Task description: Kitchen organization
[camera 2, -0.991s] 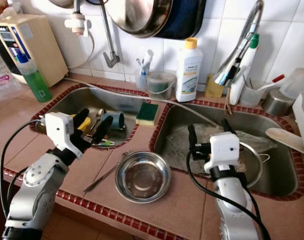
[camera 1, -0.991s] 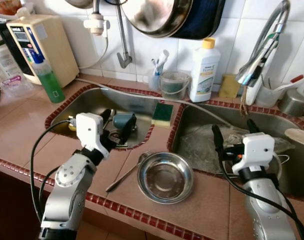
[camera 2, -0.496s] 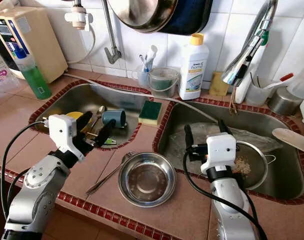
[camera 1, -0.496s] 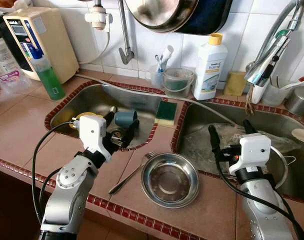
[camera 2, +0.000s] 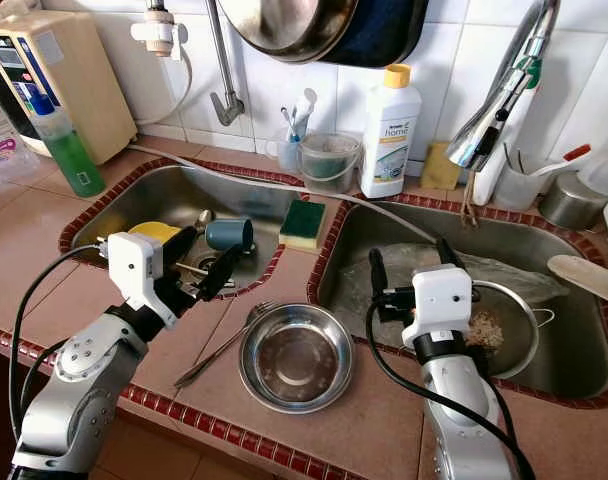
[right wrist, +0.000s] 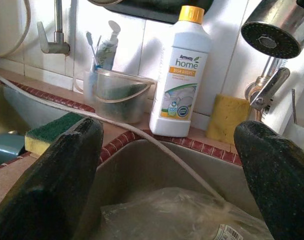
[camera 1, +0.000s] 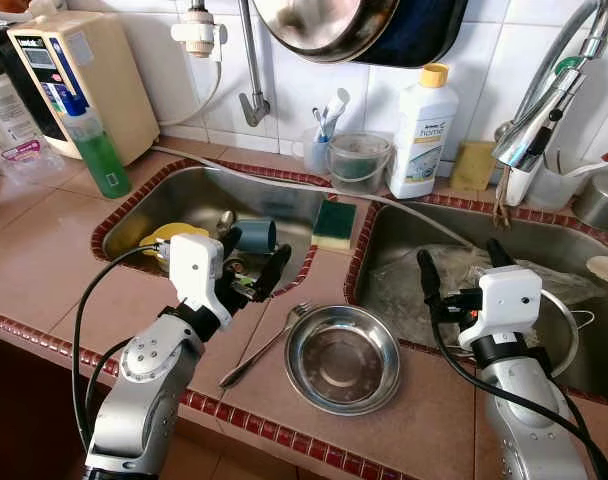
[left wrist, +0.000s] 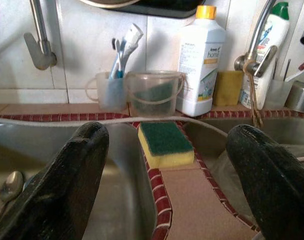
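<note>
A round steel bowl [camera 1: 342, 358] sits empty on the tiled counter in front of the two sinks. A fork [camera 1: 262, 345] lies just left of it. My left gripper [camera 1: 256, 250] hangs open over the front right corner of the left sink, above a teal mug [camera 1: 254, 236] and a spoon. A green and yellow sponge [left wrist: 166, 141] rests on the divider straight ahead of its fingers. My right gripper [camera 1: 460, 256] is open with nothing in it, over the right sink, where a crumpled plastic bag [camera 1: 404, 285] and a wire strainer [camera 2: 494, 325] lie.
Along the back wall stand a white detergent bottle [camera 1: 421, 135], a small plastic pail [camera 1: 357, 163], a cup of toothbrushes [camera 1: 316, 150] and a green soap bottle [camera 1: 96, 152]. A yellow dish [camera 1: 169, 235] lies in the left sink. A pan hangs overhead and a hose crosses both sinks.
My left gripper has shifted right, toward the sink divider and the bowl. The camera has moved slightly. The right arm holds its place.
</note>
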